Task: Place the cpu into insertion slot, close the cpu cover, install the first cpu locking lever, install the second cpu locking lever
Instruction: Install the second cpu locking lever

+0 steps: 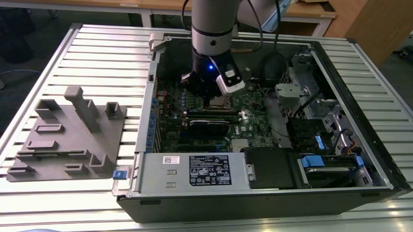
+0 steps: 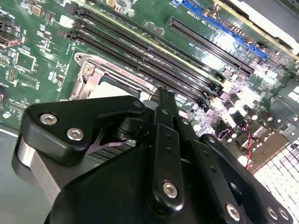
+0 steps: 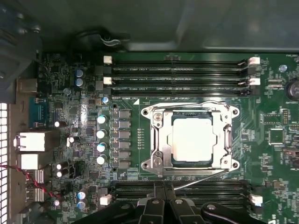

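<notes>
The cpu [image 3: 194, 140] lies seated in the insertion slot [image 3: 176, 161], framed by the closed cpu cover [image 3: 159, 140], between rows of memory slots [image 3: 177, 72]. The arm descends vertically into the open computer case [image 1: 361, 121]; the claw [image 3: 161, 193], fingers together, hovers just beside the socket's edge.

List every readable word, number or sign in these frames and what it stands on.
Black-and-white label on the metal box: print too small to read.
Small white sticker beside it: unreadable.
White lettering by the memory slots, first wrist view: too blurred to read.
Rotated logo on the motherboard beside the graphics card, exterior view: DELL.
</notes>
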Controlling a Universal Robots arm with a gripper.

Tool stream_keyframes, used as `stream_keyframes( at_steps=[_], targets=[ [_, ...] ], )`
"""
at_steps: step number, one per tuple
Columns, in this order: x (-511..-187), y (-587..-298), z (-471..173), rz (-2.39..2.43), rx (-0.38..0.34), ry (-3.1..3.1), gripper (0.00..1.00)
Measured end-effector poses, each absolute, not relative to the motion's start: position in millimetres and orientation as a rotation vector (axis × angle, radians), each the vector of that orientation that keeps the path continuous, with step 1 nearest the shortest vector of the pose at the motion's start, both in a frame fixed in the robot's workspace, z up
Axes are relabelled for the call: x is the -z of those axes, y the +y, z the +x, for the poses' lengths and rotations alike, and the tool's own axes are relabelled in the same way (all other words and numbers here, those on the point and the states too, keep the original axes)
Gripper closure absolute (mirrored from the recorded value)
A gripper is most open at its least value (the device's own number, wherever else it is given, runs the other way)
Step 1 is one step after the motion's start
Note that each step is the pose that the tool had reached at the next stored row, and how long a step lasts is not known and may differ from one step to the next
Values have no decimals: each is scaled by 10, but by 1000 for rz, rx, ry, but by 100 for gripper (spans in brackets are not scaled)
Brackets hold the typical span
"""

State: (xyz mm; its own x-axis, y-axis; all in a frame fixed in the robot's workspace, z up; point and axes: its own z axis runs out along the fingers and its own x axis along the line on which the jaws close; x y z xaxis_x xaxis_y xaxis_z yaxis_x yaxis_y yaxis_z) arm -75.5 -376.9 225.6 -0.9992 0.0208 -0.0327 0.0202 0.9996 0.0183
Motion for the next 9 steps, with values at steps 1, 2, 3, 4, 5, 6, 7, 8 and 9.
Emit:
stream_keyframes(
  at_steps=[1, 2, 3, 4, 5, 6, 7, 8, 9],
  targets=[
    [-2252, -3770, -755, 32, -28, 3108, 89],
    [-2252, -3770, -755, 32, -28, 3109, 89],
    [-2252, -3770, -755, 32, -27, 3109, 89],
    [-2250, -3769, -755, 32, -28, 3108, 89],
    [-2250, -3769, -755, 32, -28, 3108, 89],
    [-2249, -3769, -755, 32, -28, 3108, 89],
    [-2249, -3769, -755, 32, -28, 3108, 89],
    [-2249, -3769, -755, 32, -28, 3108, 89],
    [-2249, -3769, -755, 32, -28, 3108, 89]
  ],
)
